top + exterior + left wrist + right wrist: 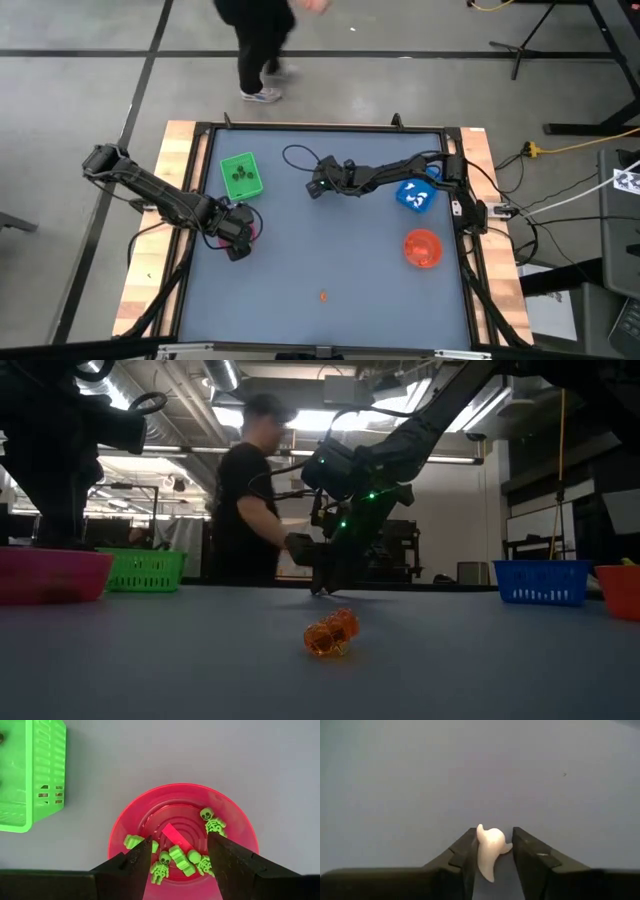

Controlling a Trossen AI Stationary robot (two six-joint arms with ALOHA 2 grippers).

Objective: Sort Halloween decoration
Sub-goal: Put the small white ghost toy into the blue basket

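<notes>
Nearest the low cam: a small orange figure (331,633) lying on its side on the grey counter (480,660), alone, well apart from everything else. From above it sits near the front-centre of the counter (322,295).

Right end effector (493,851) is out mid-counter, tips down at the surface, w/ a white ghost figure (490,849) between its fingers. Both fingers sit right against the ghost's sides; looks like it's clenched on it, ghost at counter level. In the high view that end effector (318,187) is stretched toward the counter's centre, away from the blue tray (416,195) and the orange bowl (422,248) on its own side. Blue tray holds a few white bits; can't make out shapes.

Left end effector (179,851) hangs over the pink bowl (235,822), fingers part open, nothing between them, released. In the bowl: several green skeleton figures (214,822) plus other green pieces, clustered on the side by the fingers; a pink flat strip lies among them. Green tray (30,775) just beside the bowl, not touching. High view: green tray (241,176) has a few dark figures in it; left end effector (238,238) covers most of the pink bowl.

Person (245,500) in dark top stands beyond the far edge of the counter; also visible at the high view's top, on the floor (80,100).
</notes>
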